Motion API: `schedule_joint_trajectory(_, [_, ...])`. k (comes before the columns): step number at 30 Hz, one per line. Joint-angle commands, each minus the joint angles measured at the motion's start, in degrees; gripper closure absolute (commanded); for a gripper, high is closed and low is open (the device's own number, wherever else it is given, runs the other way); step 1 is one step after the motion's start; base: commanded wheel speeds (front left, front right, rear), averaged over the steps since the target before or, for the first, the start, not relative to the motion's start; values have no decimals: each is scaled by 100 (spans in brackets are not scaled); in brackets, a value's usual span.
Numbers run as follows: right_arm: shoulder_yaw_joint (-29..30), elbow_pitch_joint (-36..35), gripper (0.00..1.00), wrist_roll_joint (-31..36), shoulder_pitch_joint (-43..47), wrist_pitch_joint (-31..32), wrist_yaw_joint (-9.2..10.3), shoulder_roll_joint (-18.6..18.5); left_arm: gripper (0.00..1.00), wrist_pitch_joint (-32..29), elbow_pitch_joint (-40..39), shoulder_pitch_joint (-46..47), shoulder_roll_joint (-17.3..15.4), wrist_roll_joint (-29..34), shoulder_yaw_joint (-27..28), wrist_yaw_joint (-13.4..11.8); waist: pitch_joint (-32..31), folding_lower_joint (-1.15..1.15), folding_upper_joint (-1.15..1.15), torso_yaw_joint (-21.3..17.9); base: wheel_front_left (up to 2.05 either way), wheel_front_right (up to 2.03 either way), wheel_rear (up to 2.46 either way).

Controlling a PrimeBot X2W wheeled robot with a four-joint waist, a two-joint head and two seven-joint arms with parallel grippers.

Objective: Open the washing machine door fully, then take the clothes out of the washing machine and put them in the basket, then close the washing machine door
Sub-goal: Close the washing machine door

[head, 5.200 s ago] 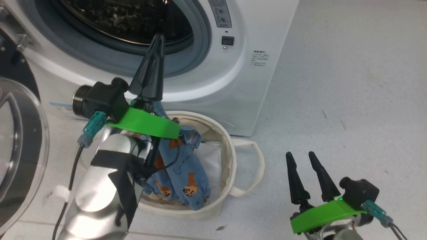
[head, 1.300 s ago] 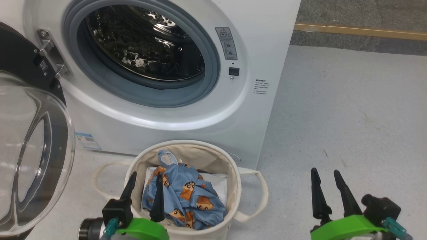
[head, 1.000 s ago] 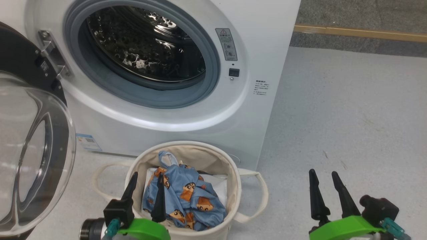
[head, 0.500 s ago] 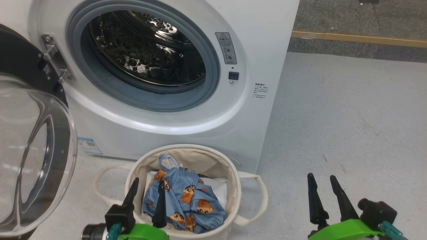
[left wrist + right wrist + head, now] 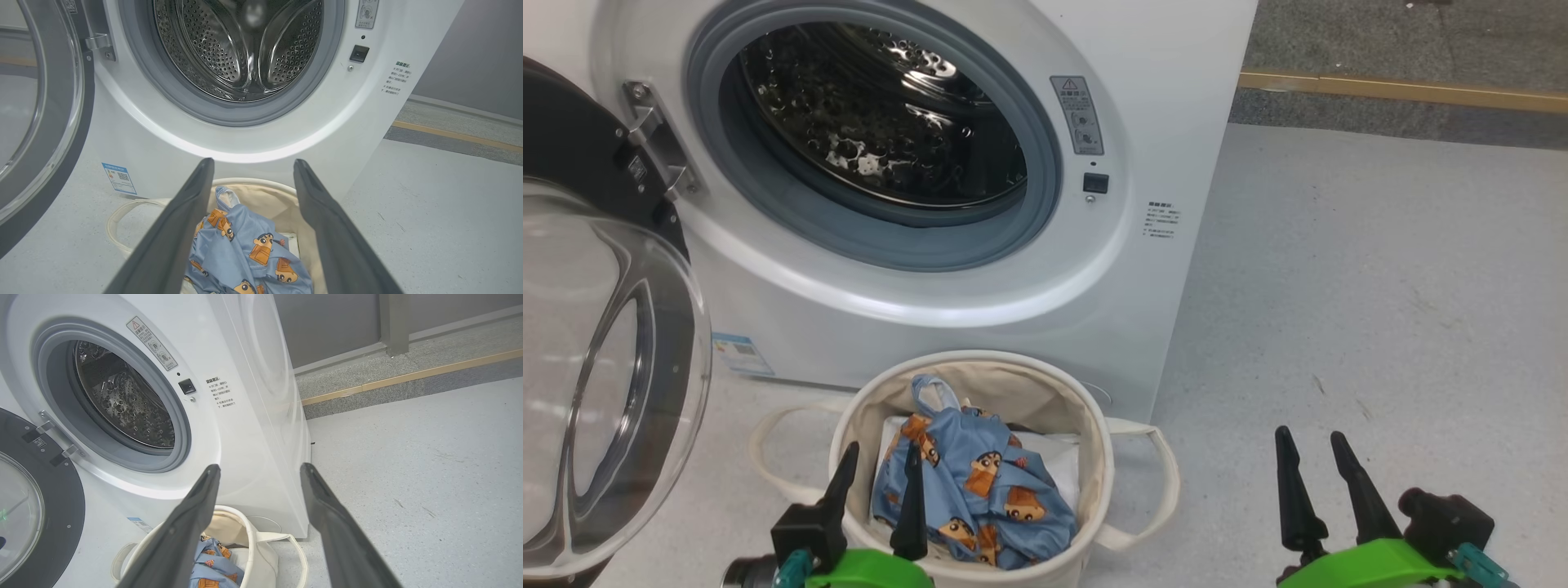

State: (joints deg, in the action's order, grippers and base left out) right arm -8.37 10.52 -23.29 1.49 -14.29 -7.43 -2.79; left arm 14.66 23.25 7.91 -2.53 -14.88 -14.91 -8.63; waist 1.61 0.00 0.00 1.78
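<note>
The clothes [image 5: 972, 490] lie in the basket [image 5: 1094, 441]; left claw [image 5: 882, 447] and right claw [image 5: 1308, 433] spread wide, holding nothing; the door [image 5: 613, 392] hangs out; swinging it shut may clip the basket standing close below.

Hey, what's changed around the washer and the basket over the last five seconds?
The left pincer has pulled back from above the basket to the head view's lower left, and its fingers, together before, now stand apart. The clothes lie free in the basket. The head view itself shifted too. Unchanged: the right pincer open, the washing machine door open.
</note>
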Motion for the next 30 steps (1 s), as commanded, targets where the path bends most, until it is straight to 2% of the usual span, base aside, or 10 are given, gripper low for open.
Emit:
schedule_joint_trajectory(1, [-119,-187,0,0,-146,-71,-6,-9,0,34,-141,125,-35,-67,186,-33,10,0,0,7,-27,7,19])
schedule_joint_trajectory(11, [-96,-145,0,3,-168,-71,-6,-9,0,34,-120,193,-35,-46,162,-51,59,0,0,42,-126,52,73])
schedule_joint_trajectory(18, [-98,-146,0,4,-189,-71,-6,-9,0,34,-122,204,-35,23,135,-42,82,0,0,71,-215,161,54])
schedule_joint_trajectory(22, [-95,-146,0,10,-197,-71,-6,-9,0,34,-192,230,-35,277,90,-59,103,0,0,95,-217,183,34])
schedule_joint_trajectory(30, [-151,-235,0,0,-246,-71,-6,-9,0,34,-381,234,-35,388,127,-163,148,0,0,204,-123,122,1])
